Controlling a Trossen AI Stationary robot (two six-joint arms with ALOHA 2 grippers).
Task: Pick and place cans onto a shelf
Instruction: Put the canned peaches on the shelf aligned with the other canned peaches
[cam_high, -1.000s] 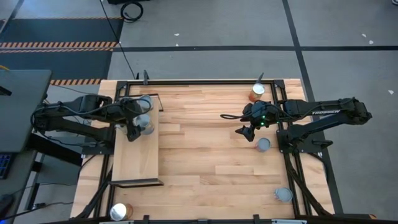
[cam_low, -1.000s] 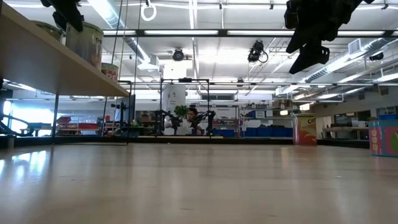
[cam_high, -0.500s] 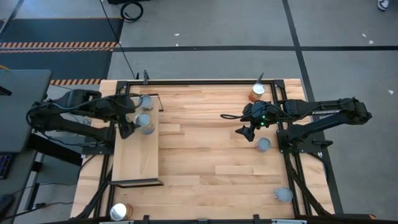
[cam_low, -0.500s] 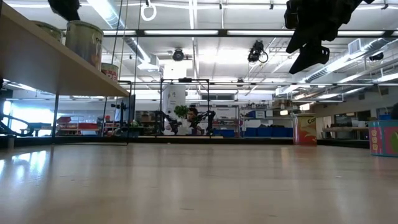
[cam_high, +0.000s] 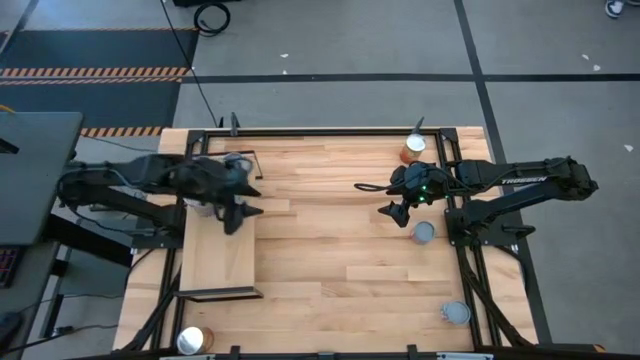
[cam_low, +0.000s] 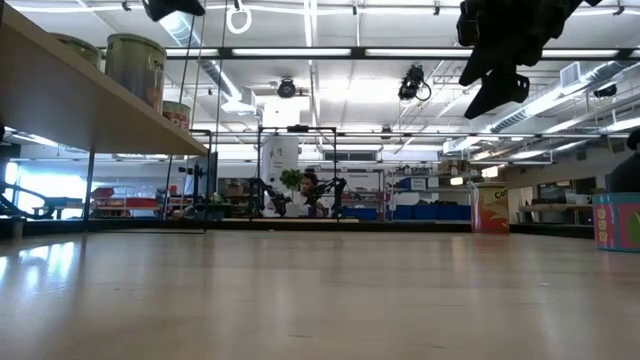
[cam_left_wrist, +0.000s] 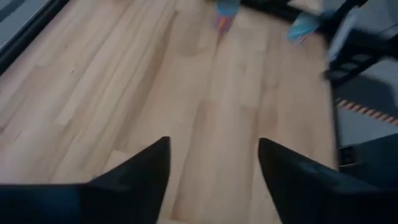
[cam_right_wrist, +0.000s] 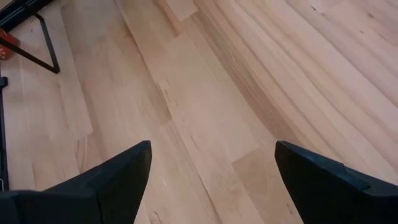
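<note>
The counter (cam_high: 330, 240) is striped butcher-block wood, pale and smooth, edged by a thin black metal frame. Along its left side lies the shelf (cam_high: 215, 262), a flat pale plywood board on thin black metal legs, narrower than the counter.

The left pincer (cam_high: 243, 203) hovers over the shelf's inner edge, its dark fingers (cam_left_wrist: 143, 171) spread with nothing between them; mostly bare wood shows past them in the left wrist view. The arm covers the far end of the shelf from above, so the small cylindrical tins there show clearly only in the low view: two grey-sided cans (cam_low: 135, 65) on the raised board and a smaller one behind.

The right pincer (cam_high: 393, 211) hangs above mid-counter, released and empty. Just beside it sits a bluish-grey-topped can (cam_high: 424, 232); another with an orange-brown side (cam_high: 413, 148) stands at the far edge, a third (cam_high: 456, 313) near the right front, and a silver-topped one (cam_high: 193, 340) at the left front corner, partly cut off.
</note>
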